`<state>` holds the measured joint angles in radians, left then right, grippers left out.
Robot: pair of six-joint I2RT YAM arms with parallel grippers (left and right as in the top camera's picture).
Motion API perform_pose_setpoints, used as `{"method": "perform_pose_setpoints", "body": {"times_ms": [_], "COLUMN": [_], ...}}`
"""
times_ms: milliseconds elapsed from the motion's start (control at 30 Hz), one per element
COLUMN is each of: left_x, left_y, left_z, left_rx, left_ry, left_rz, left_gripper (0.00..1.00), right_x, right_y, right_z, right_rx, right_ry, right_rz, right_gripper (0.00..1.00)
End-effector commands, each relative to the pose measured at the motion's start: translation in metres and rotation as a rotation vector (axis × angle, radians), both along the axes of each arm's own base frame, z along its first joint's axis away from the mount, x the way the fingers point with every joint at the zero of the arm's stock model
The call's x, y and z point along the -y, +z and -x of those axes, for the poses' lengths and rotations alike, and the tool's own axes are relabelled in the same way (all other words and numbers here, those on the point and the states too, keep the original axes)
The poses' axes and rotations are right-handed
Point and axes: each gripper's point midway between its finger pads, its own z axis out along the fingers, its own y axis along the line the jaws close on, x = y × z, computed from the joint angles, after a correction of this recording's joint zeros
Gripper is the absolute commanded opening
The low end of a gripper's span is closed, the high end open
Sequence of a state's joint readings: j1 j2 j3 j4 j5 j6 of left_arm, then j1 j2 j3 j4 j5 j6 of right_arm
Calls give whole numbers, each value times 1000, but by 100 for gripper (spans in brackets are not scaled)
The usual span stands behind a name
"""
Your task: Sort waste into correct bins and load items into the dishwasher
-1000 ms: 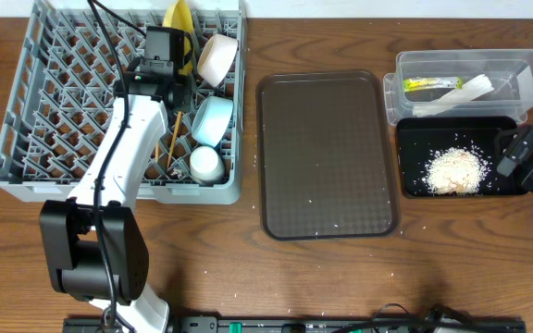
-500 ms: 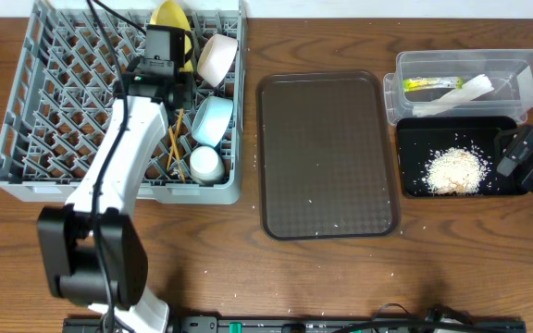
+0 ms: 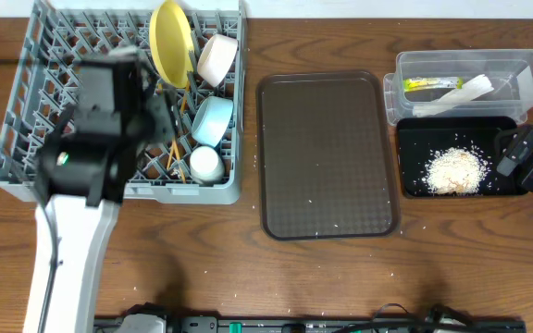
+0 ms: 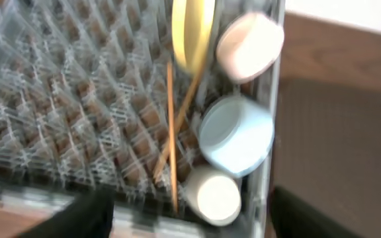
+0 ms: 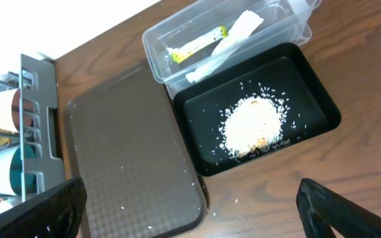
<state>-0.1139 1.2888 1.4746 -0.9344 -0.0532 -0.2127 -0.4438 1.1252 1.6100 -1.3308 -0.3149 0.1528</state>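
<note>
The grey dish rack (image 3: 26, 139) holds the yellow plate (image 3: 169, 42) on edge, the white bowl (image 3: 217, 57), the light blue bowl (image 3: 213, 120), the white cup (image 3: 205, 165) and the chopsticks (image 3: 176, 148). My left gripper (image 3: 155, 116) hovers blurred over the rack's near side, open and empty. In the left wrist view its gripper (image 4: 190, 221) spreads wide above the cup (image 4: 211, 196) and the chopsticks (image 4: 171, 132). The clear tub (image 3: 526, 69) contains the wrapper (image 3: 431, 84) and the paper strip (image 3: 461, 92). Rice (image 3: 454, 170) lies in the black tray (image 3: 415, 139). My right gripper (image 3: 526, 162) is open beside that tray.
A brown serving tray (image 3: 327, 153) with a few stray grains lies between the rack and the bins. In the right wrist view the open right gripper (image 5: 190, 218) hangs beside the black tray, with the rack's edge (image 5: 35, 99) at left.
The left gripper has opened, let go of the yellow plate and pulled back toward the near left. The plate now stands on edge in the rack. The right arm has not moved.
</note>
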Motion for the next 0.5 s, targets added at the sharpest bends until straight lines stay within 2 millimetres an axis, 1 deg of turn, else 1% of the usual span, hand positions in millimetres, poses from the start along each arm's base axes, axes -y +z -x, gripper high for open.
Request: {"method": "perform_pose_setpoints", "body": {"times_ms": [0,133,233,367,467], "left_x": [9,6,6,4,0], "left_y": [6,7,8,0,0], "left_z": [34,55,59,68,67], "left_rx": [-36,-62,-64,-112,-111], "left_ry": [32,34,34,38,50], "left_rz": [121,118,117,105,89], "left_gripper": [83,85,86,86,86], "right_x": [0,0,0,0,0], "right_y": [3,3,3,3,3], "right_z": [0,0,0,0,0], "right_rx": [8,8,8,8,8], "right_ry": [-9,-9,-9,-9,-9], "right_rz": [-7,-7,-7,-7,-7], "right_gripper": [99,99,99,99,99]}}
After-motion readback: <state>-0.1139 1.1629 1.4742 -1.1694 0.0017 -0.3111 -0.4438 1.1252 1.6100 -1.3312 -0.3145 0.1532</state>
